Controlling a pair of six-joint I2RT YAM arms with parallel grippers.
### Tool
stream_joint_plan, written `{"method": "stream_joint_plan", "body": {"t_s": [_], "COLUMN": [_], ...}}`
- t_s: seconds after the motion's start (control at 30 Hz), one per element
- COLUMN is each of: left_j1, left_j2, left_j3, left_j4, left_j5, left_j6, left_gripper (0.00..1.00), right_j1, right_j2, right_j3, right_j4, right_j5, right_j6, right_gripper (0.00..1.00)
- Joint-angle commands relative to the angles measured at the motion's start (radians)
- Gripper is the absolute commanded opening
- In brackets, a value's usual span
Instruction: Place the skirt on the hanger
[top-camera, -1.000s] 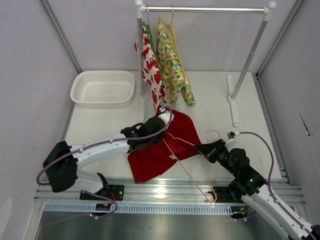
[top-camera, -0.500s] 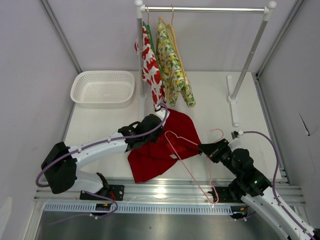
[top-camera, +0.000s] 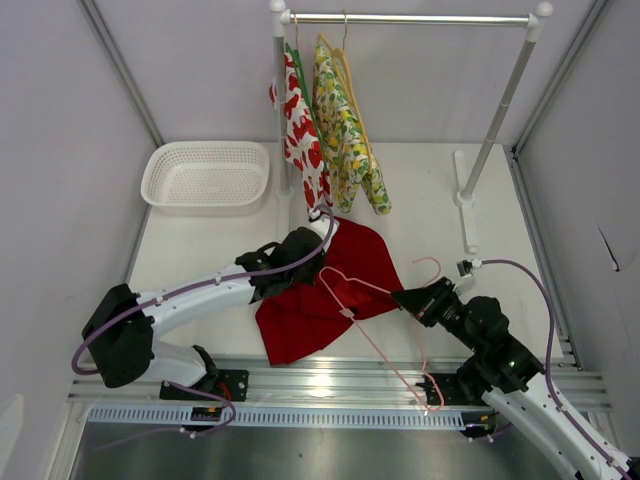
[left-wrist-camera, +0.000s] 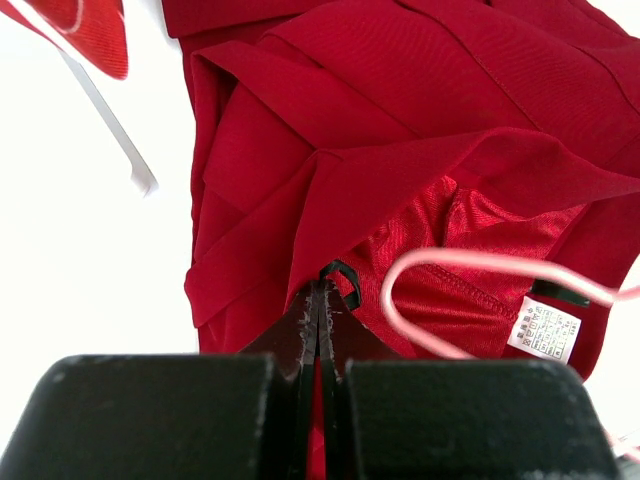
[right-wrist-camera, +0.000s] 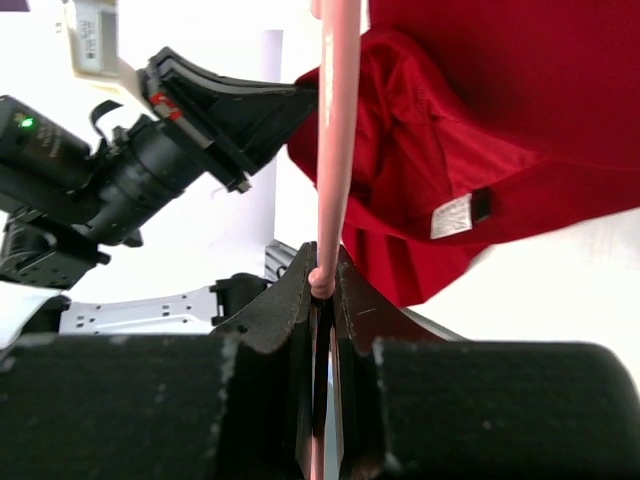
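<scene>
The red skirt (top-camera: 330, 290) lies crumpled on the white table in the middle. My left gripper (top-camera: 300, 272) is shut on its waist edge; the left wrist view shows the jaws pinching red cloth (left-wrist-camera: 400, 130) by a small black loop (left-wrist-camera: 345, 280). My right gripper (top-camera: 408, 298) is shut on the pink wire hanger (top-camera: 375, 330), whose one end reaches over the skirt's opening (left-wrist-camera: 420, 320). In the right wrist view the pink wire (right-wrist-camera: 335, 140) rises from between the closed jaws, with the skirt (right-wrist-camera: 480, 120) behind it.
A clothes rail (top-camera: 410, 18) stands at the back with a fruit-print garment (top-camera: 300, 130) and a yellow-green garment (top-camera: 345, 130) hanging from it. A white basket (top-camera: 205, 175) sits at the back left. The rail's foot (top-camera: 467, 205) lies at the right.
My right gripper has shifted the hanger slightly left and tilted it, so its end lies further over the skirt's opening. My left gripper keeps hold of the skirt in nearly the same place.
</scene>
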Motion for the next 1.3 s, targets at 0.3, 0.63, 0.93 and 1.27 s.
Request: {"method": "stream_joint_plan", "body": {"t_s": [0.3, 0.63, 0.93, 1.27], "left_j1": [0.009, 0.009, 0.009, 0.009], "left_j2": [-0.007, -0.010, -0.010, -0.014], "left_j3": [0.007, 0.010, 0.013, 0.013], "left_j4": [0.044, 0.034, 0.031, 0.024], "left_j5": [0.020, 0.021, 0.024, 0.037], "left_j6": [-0.017, -0.014, -0.016, -0.013], "left_gripper": [0.00, 0.00, 0.00, 0.00], "right_j1": [0.006, 0.007, 0.007, 0.007], "right_j2": [0.043, 0.083, 0.101, 0.132], "right_j3": [0.012, -0.017, -0.032, -0.043], "right_j4": [0.150, 0.197, 0.217, 0.254], "right_j5": [-0.053, -0.031, -0.020, -0.014], "right_j6": [0.037, 0.046, 0.046, 0.043], "right_gripper": [0.00, 0.00, 0.00, 0.00]}}
